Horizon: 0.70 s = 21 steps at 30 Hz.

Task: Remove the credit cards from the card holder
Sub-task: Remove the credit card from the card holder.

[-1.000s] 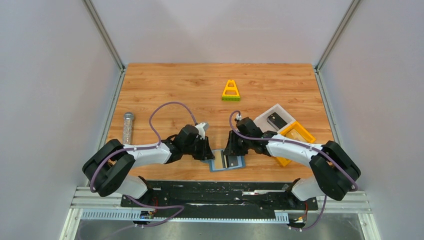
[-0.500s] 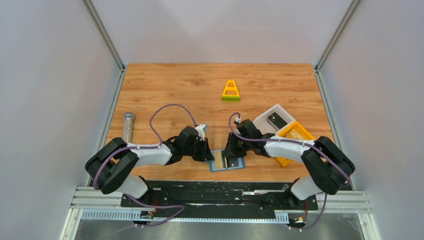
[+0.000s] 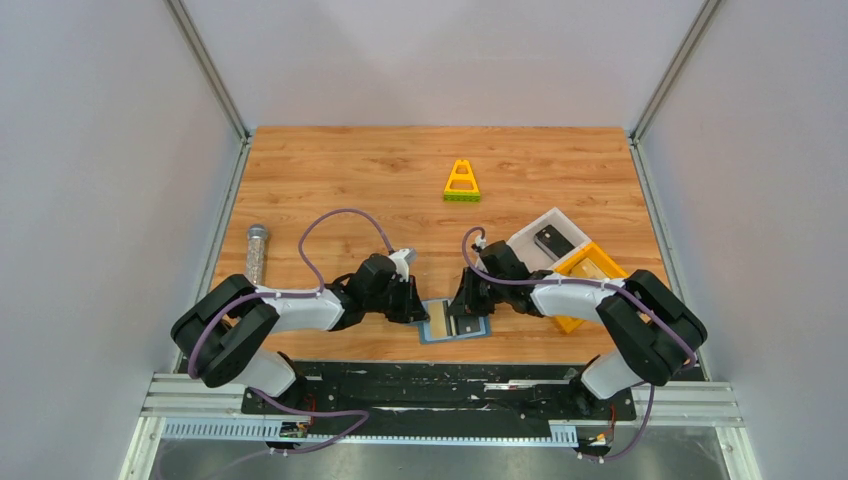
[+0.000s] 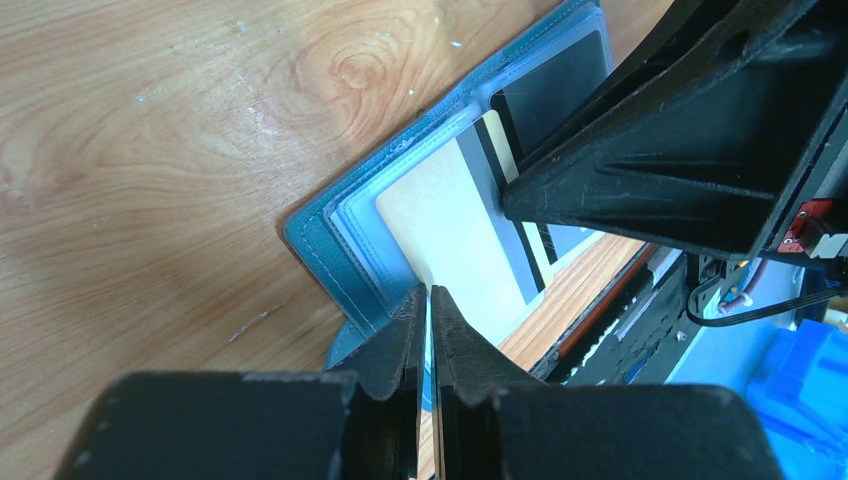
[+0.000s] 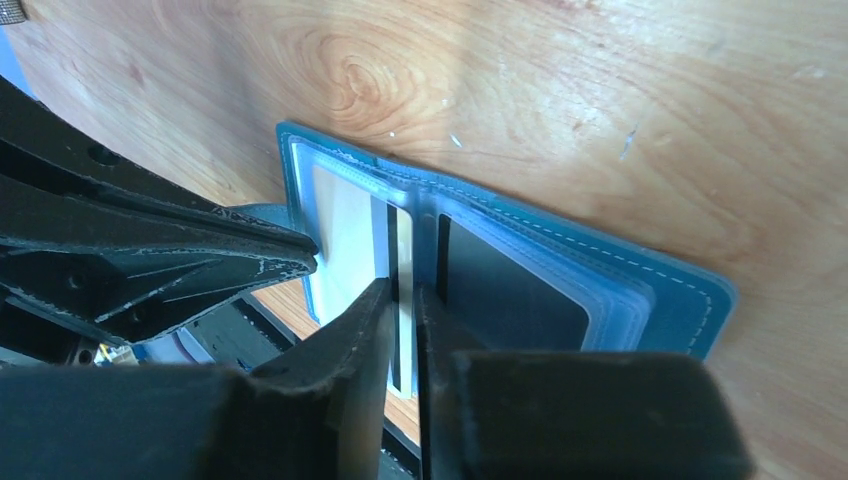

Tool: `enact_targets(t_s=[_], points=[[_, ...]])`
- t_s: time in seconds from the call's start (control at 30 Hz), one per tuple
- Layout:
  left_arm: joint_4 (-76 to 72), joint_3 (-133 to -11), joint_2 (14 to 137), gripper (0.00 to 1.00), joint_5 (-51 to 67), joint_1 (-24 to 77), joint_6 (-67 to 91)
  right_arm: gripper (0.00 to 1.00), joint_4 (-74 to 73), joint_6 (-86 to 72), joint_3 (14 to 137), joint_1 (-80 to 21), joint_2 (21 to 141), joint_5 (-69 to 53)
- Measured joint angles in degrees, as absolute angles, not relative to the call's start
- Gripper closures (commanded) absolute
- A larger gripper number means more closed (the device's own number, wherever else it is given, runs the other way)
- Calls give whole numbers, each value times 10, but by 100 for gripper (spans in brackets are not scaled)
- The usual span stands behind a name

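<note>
Wood-grain tabletop (image 3: 350, 180) fills your workspace, walled in by plain grey panels. You find the card holder (image 5: 680, 300) lying open and flat close to the table's near edge, midway between the two arms. Its left panel carries a cream card (image 4: 450, 230) with a black stripe near one edge. Its right panel shows a dark card (image 5: 510, 290) behind clear plastic.

Your left gripper (image 4: 430, 300) is down at the outer edge of the cream card's panel. Its jaws are almost together with only a sliver between them, and you cannot tell whether anything thin is caught there. Your right gripper (image 5: 400, 300) stands over the holder's fold, its jaws straddling the striped edge of the cream card with a narrow gap. Whether they actually pinch it, you cannot tell.

Off to the right, a white bin (image 3: 545, 225) and a yellow bin (image 3: 590, 275) sit touching each other. A yellow triangular piece (image 3: 461, 182) stands farther back at centre, and a clear tube (image 3: 256, 253) lies by the left edge.
</note>
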<state>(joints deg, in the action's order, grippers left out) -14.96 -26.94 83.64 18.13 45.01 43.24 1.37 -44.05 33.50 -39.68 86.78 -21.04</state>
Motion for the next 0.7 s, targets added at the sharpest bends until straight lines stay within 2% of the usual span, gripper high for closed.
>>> enact_targets(t_s=[0.1,0.53,0.6,0.7], points=[[-151,-269,836,89,181,450,433,100,16,-441,329,-391,868,-214],[-148,-269,836,86,177,450,434,100,24,-442,303,-364,830,-230],[-147,-269,836,85,177,450,434,100,19,-439,300,-360,820,-231],[-143,-269,832,78,175,450,434,100,-3,-432,299,-356,797,-227]])
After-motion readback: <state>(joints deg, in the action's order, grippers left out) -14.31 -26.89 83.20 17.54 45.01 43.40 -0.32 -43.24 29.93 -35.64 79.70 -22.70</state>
